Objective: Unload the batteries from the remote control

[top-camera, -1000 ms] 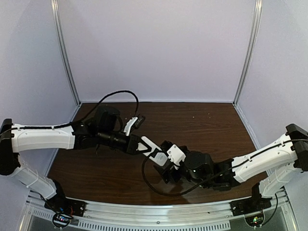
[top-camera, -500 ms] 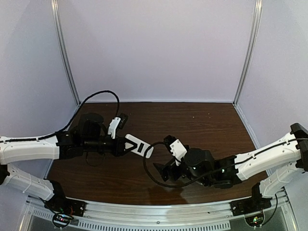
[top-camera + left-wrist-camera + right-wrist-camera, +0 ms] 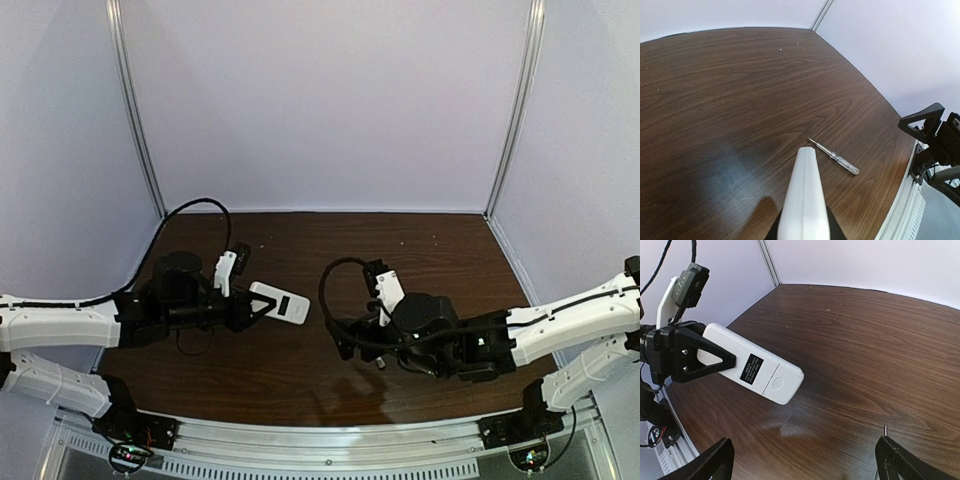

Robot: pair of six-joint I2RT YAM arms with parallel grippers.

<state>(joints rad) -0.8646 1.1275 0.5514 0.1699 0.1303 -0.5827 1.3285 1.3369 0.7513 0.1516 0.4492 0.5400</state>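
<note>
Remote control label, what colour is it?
Black label with pale print on the white remote control; clearest in the right wrist view.

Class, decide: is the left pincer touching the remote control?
Touching. In the right wrist view the left pincer clamps the remote control by one end, black finger flat against the white casing, with no gap showing.
</note>
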